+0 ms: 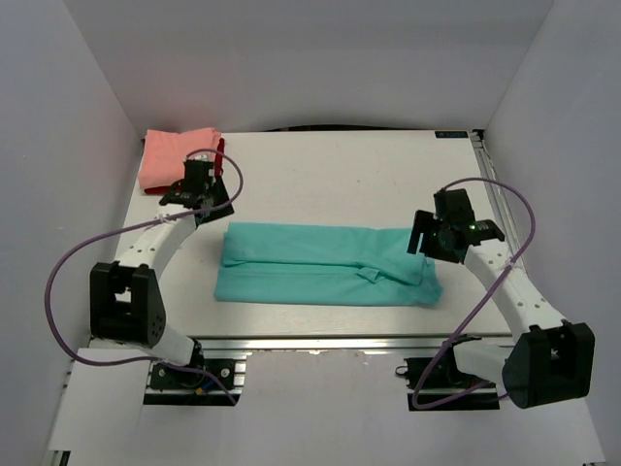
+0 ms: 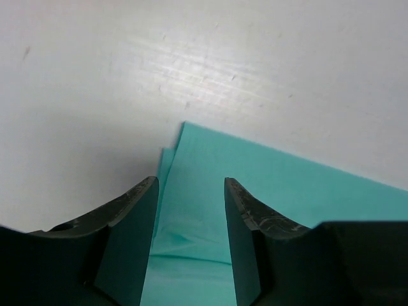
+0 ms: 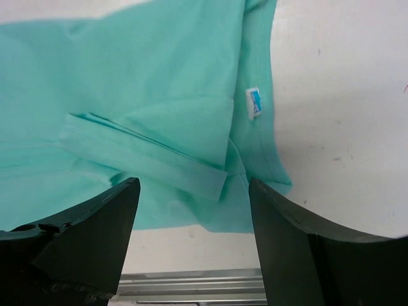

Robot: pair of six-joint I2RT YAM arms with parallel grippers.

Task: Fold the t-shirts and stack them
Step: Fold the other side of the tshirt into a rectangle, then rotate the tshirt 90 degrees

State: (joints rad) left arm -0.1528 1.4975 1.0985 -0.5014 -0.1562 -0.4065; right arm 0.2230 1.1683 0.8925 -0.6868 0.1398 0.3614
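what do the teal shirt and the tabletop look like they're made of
Teal shirt: soft matte knit, likely cotton; it lies in soft folds with a stitched sleeve hem and sewn label. Tabletop: hard smooth white board, perhaps laminate; it shows a faint sheen and fine scratches.

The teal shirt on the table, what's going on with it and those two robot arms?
The arms are partway through folding t-shirts. The teal shirt lies folded into a long band across the middle of the table. The left pincer hangs open over its left end and the right pincer over its right end; neither holds anything. A folded salmon-pink shirt sits at the far left corner, with a dark red shirt showing at its edge.
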